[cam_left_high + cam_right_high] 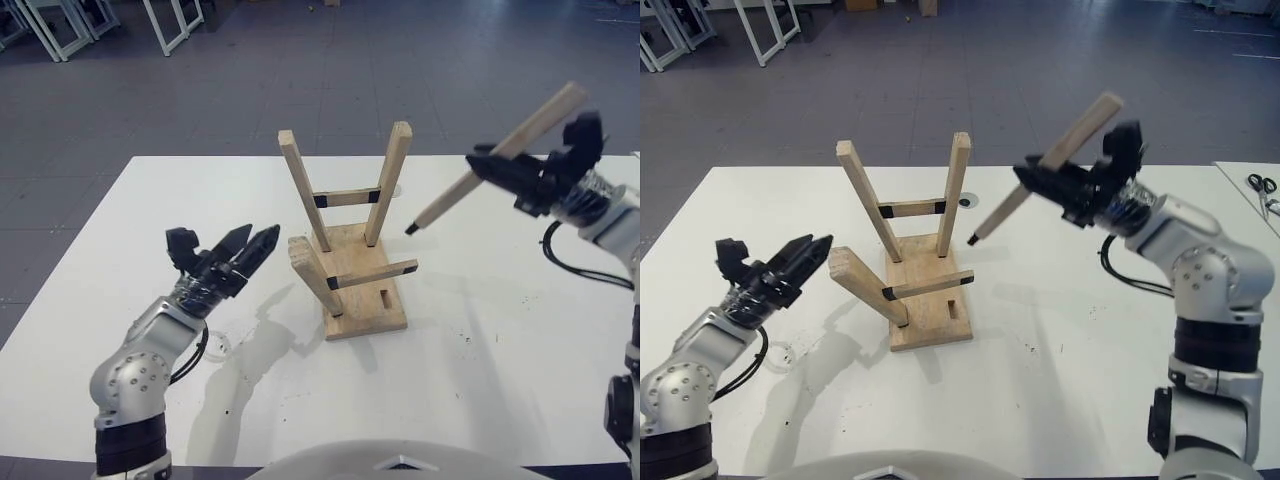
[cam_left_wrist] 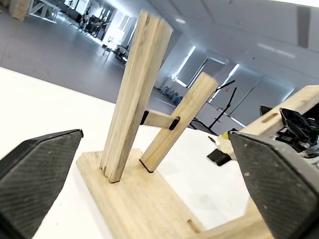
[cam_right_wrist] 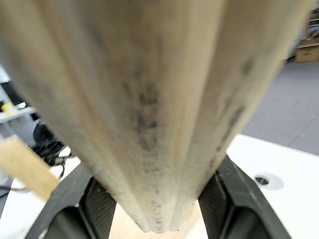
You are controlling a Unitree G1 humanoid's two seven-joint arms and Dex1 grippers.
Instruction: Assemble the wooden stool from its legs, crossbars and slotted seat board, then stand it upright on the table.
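The slotted seat board [image 1: 368,318] lies flat mid-table. Two legs [image 1: 300,190] [image 1: 390,180] stand in its far end, joined by a crossbar [image 1: 347,198]. A third leg [image 1: 313,274] leans at the near left, and its crossbar [image 1: 378,272] sticks out to the right with its end free. An open slot [image 1: 385,297] shows beneath that crossbar. My right gripper [image 1: 522,168] is shut on the fourth leg [image 1: 545,118], held tilted in the air right of the stool, dark-tipped end [image 1: 411,229] lowest. My left gripper [image 1: 248,243] hovers open just left of the leaning leg, its fingers [image 2: 42,172] framing the stool.
The white table [image 1: 120,230] has free room on both sides of the stool. A small hole [image 1: 968,201] lies behind the board. A black cable [image 1: 565,265] hangs by the right arm. Scissors [image 1: 1262,186] rest on a neighbouring table at far right.
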